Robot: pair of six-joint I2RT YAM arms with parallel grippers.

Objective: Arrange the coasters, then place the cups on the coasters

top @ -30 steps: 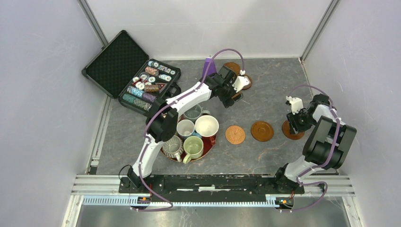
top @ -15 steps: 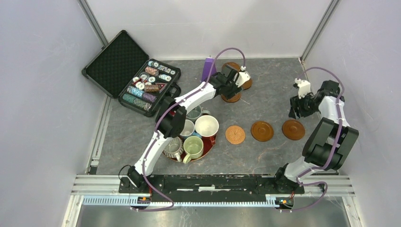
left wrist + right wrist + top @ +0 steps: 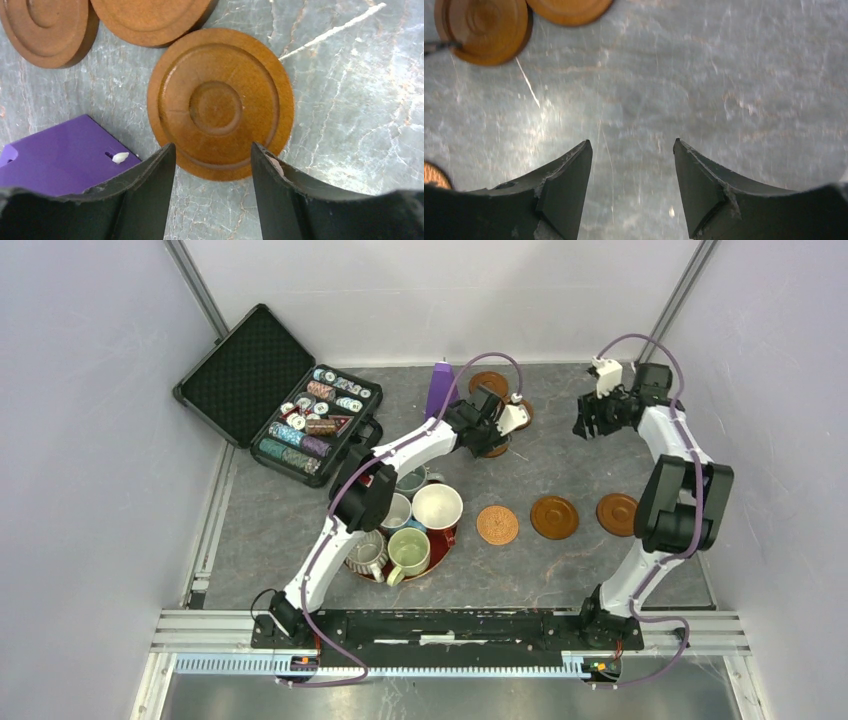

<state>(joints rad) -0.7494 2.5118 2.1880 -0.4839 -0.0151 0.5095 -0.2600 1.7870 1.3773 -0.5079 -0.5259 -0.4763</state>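
Three coasters lie in a row at mid-right: a woven tan one (image 3: 497,524) and two dark brown ones (image 3: 554,517) (image 3: 617,513). Further back are three more brown coasters. In the left wrist view my left gripper (image 3: 212,147) hangs open just above the nearest of them (image 3: 220,102), whose near edge lies between the fingertips; the other two (image 3: 47,27) (image 3: 150,17) lie beyond it. From above, the left gripper (image 3: 490,438) covers most of that coaster. My right gripper (image 3: 585,420) is open and empty over bare table (image 3: 631,142). Several cups (image 3: 437,506) stand on the red tray (image 3: 446,538).
A purple cone (image 3: 440,388) stands just left of the back coasters and shows beside my left finger (image 3: 65,157). An open black case of poker chips (image 3: 310,420) sits at the back left. Grey walls close the table on three sides.
My right gripper let go of the rightmost coaster in the row, opened and swung to the back right. My left gripper moved back and settled over the back coaster, its jaws narrowing a little.
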